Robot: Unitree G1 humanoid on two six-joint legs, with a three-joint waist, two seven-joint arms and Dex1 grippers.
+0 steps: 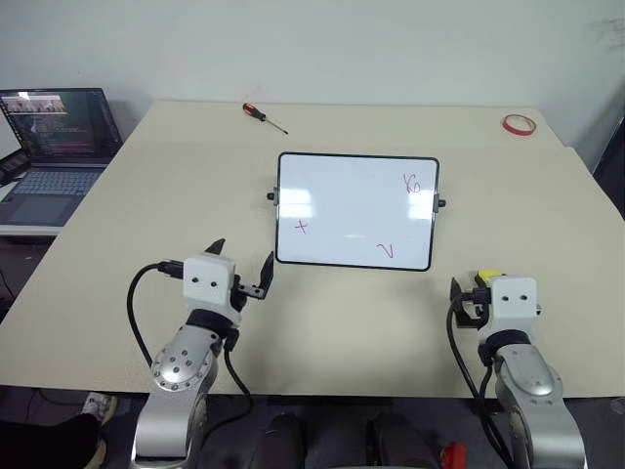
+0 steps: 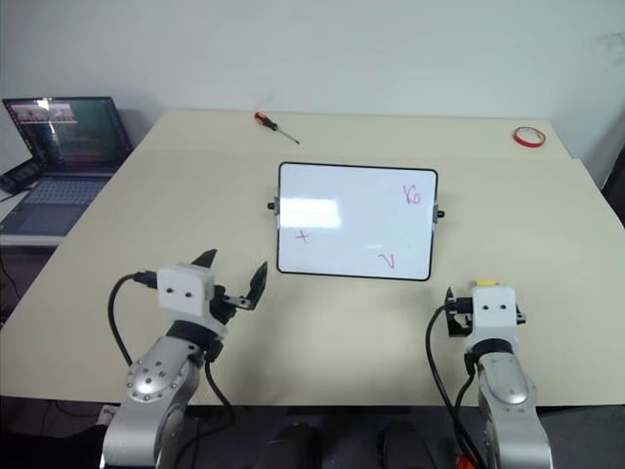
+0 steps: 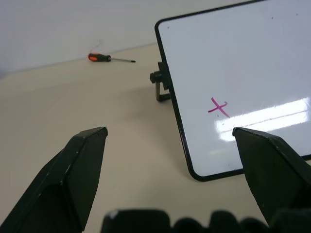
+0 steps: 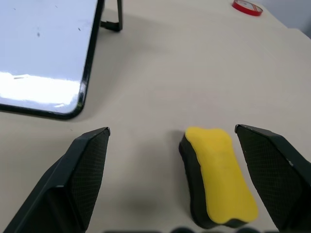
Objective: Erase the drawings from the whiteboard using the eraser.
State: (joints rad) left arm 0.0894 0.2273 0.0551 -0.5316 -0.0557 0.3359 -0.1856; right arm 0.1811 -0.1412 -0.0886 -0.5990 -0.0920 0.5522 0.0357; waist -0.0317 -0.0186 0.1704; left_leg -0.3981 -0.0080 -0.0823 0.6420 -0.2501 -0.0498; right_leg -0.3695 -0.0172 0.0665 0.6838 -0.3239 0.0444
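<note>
yellow eraser lies flat on the counter between the wide-open, empty right tool fingers — off-centre, so a closing pinch could skid it away. left tool gapes empty near the whiteboard.

Silver-grey metal forearms with round screwed joint caps. White boxy wrist housings, two dark dots each. Black looping cables; black pointed fingers.

Two head eyes looking down over the beige counter; wrist cameras low and close, sharing the shiny white black-framed whiteboard.
</note>
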